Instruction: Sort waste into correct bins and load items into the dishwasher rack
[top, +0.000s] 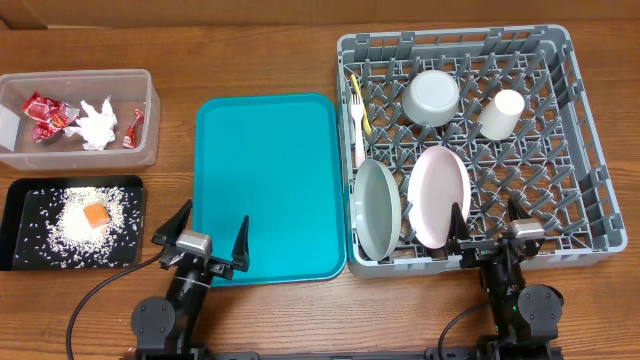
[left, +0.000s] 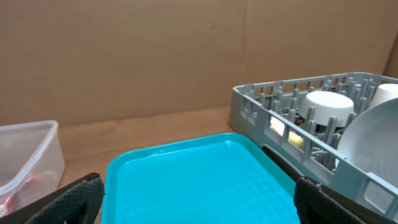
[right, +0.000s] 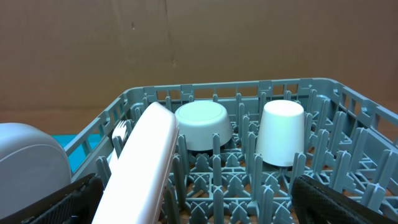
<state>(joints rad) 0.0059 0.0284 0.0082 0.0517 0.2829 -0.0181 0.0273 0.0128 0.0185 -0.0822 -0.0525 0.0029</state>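
The dishwasher rack (top: 452, 37) is sitting at the right of the table, and the dishes are all showing inside it. The grey bowl (top: 432, 96) and white cup (top: 501, 113) are resting mouth-down near its far wall. The grey plate (top: 377, 208) and pink plate (top: 438, 195) are standing on edge side by side in the near half, their long lines running from near to far and leaning slightly. The yellow and white cutlery (top: 357, 115) is lying along the rack's left wall, its length running near to far, with the tines seemingly pointing to the far side.

To the left, the teal tray (top: 270, 180) is lying with nothing showing on it. Beyond it, the clear tub (top: 75, 75) is holding the red wrappers (top: 45, 112) and napkin (top: 97, 124). The black tray (top: 12, 225) is carrying the rice (top: 75, 225) and orange cube (top: 96, 216).

The left gripper (top: 214, 214) is hanging over the teal tray's near left corner, fingers spread apart and gripping nothing. The right gripper (top: 486, 212) is hovering at the rack's near wall, likewise spread and bare.

By my reading, sorting and loading are looking finished. The next move is calling only for a check for strays.
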